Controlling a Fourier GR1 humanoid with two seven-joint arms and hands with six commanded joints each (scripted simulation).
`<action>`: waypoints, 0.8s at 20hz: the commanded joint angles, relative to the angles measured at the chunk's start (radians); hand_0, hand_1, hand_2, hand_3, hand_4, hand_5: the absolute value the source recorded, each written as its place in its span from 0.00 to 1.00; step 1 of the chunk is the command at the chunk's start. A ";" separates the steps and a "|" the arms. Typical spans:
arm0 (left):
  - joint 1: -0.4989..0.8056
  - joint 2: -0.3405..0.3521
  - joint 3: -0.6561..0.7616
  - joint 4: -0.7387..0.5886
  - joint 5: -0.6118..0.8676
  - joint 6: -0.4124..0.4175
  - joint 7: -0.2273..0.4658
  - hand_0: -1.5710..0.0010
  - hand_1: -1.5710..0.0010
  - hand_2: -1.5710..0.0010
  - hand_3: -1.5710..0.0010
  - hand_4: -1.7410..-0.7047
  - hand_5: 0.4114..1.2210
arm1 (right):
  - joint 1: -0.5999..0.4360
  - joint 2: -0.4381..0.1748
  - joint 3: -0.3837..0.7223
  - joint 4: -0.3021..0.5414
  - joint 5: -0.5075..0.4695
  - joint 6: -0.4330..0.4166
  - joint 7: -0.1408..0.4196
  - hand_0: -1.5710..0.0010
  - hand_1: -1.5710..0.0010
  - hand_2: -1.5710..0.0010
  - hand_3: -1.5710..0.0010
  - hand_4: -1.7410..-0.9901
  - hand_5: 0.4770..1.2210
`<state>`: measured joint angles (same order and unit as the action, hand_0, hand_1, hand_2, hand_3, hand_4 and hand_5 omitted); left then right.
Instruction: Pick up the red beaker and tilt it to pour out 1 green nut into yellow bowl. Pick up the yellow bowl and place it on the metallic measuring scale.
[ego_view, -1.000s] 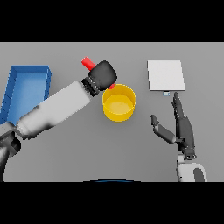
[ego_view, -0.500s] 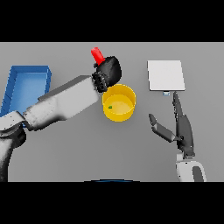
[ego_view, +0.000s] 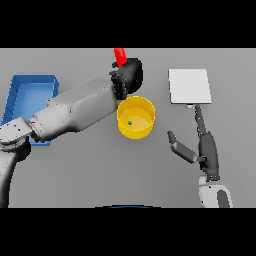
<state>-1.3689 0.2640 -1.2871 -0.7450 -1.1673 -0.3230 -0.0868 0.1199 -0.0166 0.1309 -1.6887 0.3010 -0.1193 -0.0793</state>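
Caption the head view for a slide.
Left hand holds the red beaker behind the yellow bowl, one green nut inside.

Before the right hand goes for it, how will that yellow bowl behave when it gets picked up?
The yellow bowl looks rigid, with straight walls, so it should probably keep its shape. It holds only one green nut, so it is likely light. Its flat, wide base suggests little tipping, though the nut may roll if it tilts.

The grey table (ego_view: 90, 170) carries three things. A blue tray (ego_view: 27, 95) lies at its left edge, a yellow bowl (ego_view: 135, 118) stands in the middle, and a metallic measuring scale (ego_view: 189, 86) lies to the right.
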 joint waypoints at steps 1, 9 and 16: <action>-0.021 0.005 0.013 0.013 0.014 0.010 -0.019 0.00 0.00 0.00 0.00 0.01 1.00 | 0.010 -0.002 -0.002 0.002 -0.007 0.003 -0.016 1.00 1.00 1.00 1.00 0.71 0.15; -0.239 0.099 0.197 0.182 0.150 0.081 -0.001 0.00 0.00 0.04 0.17 0.03 1.00 | -0.014 -0.005 -0.019 0.015 -0.053 0.028 -0.024 1.00 1.00 1.00 1.00 0.74 0.16; -0.209 0.226 0.560 0.412 0.517 0.163 0.164 0.00 0.00 0.01 0.13 0.01 1.00 | -0.020 -0.003 -0.019 0.017 -0.082 0.049 -0.037 1.00 1.00 1.00 1.00 0.69 0.15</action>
<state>-1.5770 0.4922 -0.7277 -0.3321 -0.6483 -0.1618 0.0780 0.1000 -0.0194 0.1119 -1.6717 0.2189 -0.0704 -0.1162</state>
